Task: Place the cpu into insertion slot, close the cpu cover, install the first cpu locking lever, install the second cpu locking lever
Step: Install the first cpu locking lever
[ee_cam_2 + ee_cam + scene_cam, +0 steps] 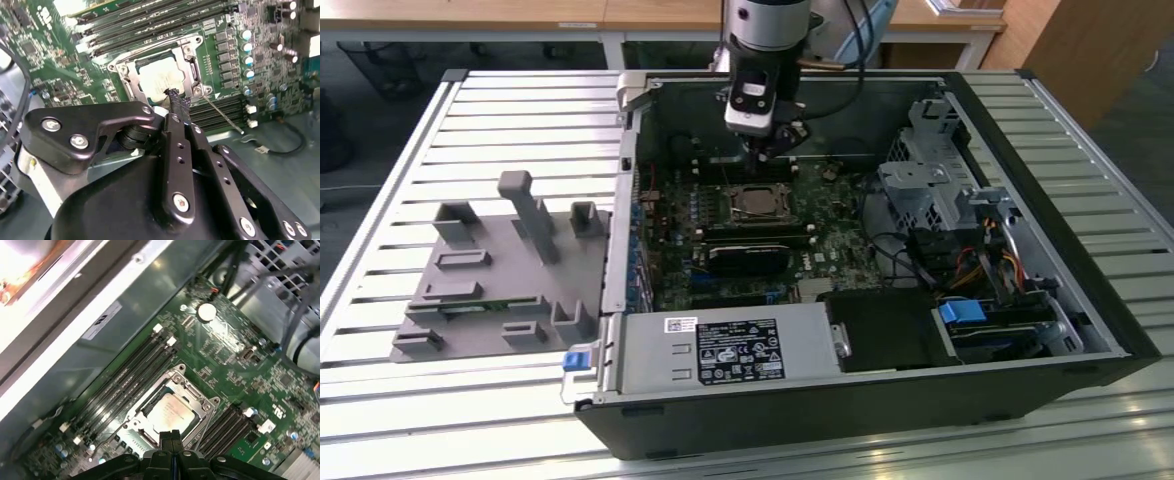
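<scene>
The cpu (pixel 159 79) (pixel 171 413) lies silver top up in the insertion slot (pixel 754 202) on the green board. The cpu cover (pixel 192 67) (pixel 202 406), a silver frame, lies flat around the chip. A thin metal locking lever (pixel 223 115) runs from the socket's corner out over the long black slots. My gripper (pixel 774 150) (pixel 175 98) (pixel 172 434) hangs just above the socket's edge inside the open computer case. Its black fingers are shut together with nothing between them.
Long black memory slots (pixel 132 372) flank the socket. A drive cage (pixel 931 190) and coloured cables (pixel 981 268) fill the case at the exterior view's right, and a power supply (pixel 720 350) sits at the front. A grey fixture plate (pixel 494 270) lies on the slatted table (pixel 400 400).
</scene>
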